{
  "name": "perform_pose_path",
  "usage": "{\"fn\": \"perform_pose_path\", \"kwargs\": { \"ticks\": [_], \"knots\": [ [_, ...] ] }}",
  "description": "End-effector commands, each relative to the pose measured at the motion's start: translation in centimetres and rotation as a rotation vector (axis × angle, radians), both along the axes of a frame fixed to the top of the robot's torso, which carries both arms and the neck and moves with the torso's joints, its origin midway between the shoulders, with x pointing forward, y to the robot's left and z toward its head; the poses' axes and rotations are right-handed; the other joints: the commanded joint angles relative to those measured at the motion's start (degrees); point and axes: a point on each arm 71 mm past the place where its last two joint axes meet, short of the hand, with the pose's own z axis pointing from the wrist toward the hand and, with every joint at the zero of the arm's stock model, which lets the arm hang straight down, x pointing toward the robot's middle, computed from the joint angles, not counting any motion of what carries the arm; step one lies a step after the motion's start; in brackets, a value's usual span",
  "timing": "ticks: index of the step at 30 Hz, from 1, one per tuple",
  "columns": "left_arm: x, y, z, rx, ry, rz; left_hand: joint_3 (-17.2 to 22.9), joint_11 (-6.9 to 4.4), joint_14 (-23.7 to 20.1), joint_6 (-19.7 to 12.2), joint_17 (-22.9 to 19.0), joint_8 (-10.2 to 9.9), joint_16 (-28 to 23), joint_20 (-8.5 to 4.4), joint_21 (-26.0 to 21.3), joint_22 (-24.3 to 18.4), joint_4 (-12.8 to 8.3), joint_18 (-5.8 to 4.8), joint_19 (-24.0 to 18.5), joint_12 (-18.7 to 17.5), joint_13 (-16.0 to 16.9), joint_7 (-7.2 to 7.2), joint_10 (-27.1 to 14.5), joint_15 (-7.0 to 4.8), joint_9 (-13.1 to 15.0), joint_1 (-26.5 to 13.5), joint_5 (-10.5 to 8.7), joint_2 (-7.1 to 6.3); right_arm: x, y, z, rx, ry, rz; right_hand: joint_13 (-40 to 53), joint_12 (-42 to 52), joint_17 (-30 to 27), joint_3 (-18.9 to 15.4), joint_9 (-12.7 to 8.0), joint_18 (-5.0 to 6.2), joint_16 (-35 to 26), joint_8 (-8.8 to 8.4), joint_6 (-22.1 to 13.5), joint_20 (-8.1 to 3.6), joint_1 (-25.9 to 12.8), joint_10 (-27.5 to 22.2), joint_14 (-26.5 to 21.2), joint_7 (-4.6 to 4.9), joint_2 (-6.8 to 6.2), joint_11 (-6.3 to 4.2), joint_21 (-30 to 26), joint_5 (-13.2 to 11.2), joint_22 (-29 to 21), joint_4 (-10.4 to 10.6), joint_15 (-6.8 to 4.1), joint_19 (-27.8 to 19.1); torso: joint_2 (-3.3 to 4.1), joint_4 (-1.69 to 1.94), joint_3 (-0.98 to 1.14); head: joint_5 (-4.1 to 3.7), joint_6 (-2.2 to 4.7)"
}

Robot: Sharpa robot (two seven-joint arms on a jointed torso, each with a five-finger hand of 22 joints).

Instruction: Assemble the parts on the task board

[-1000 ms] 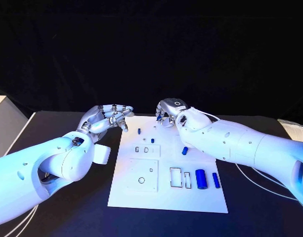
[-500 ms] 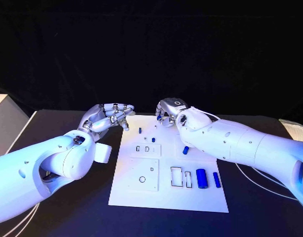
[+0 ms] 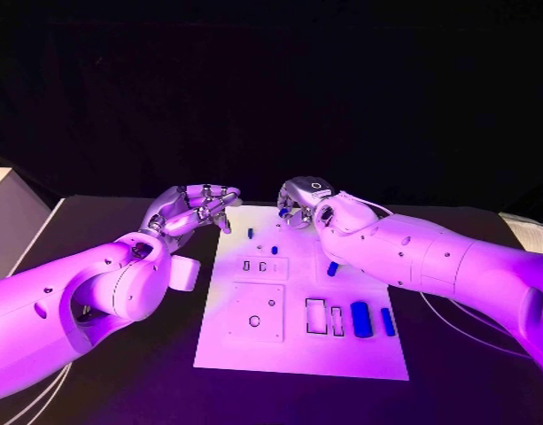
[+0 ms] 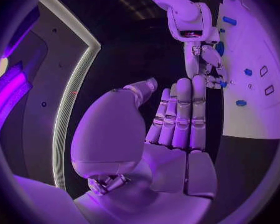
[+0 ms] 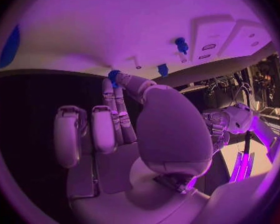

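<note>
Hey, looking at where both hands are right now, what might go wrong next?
The right hand pinches a small blue part at its fingertips only; so shallow a hold may let it slip or tilt before it is seated. The left hand hovers open close by at the task board's far end, so the two could collide or knock the upright blue pegs.

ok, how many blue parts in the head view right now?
6. One part in the right hand's fingers; two small ones at the board's far end; one mid-board; two long ones at its near right. The arm may hide more.
</note>
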Motion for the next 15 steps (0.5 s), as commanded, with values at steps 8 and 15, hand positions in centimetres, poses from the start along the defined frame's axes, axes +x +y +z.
{"fn": "perform_pose_path", "kwargs": {
  "ticks": [8, 15],
  "knots": [
    [-0.03, -0.18, 0.14, -0.002, -0.009, -0.014, 0.30, -0.17, -0.24, -0.33, 0.09, 0.39, 0.20, 0.10, 0.21, 0.06, 0.08, 0.32, -0.41, -0.29, 0.05, -0.19, 0.27, -0.02, 0.06, -0.19, -0.05, 0.52, 0.13, 0.01, -0.45, -0.008, 0.023, -0.002, -1.12, -0.13, -8.14, -1.48, -1.84, 2.65, -3.91, -5.70, -10.31, 2.18, -2.90, -11.64, -0.85, 2.50, -3.42, 1.39, -11.19, -3.89, -12.07, 0.97, 2.41, -5.47, 0.00, 0.10, -0.04, -0.04, 0.03],
    [-0.03, -0.06, 0.14, 0.000, -0.009, -0.012, 0.30, -0.17, -0.24, -0.33, 0.09, 0.39, 0.20, 0.10, 0.21, 0.06, 0.08, 0.32, -0.41, -0.29, 0.05, -0.19, 0.27, -0.02, 0.06, -0.19, -0.05, 0.52, 0.14, -0.62, -0.39, -0.002, 0.013, -0.015, -0.90, 0.15, -12.79, -11.71, -2.42, 3.85, -6.46, -7.06, -11.99, 2.29, 0.97, -16.79, -1.48, 1.32, -1.46, 1.60, -18.38, -4.17, -19.56, 2.24, 2.41, -7.00, -0.03, 0.03, -0.05, 0.08, -0.03]
  ]
}}
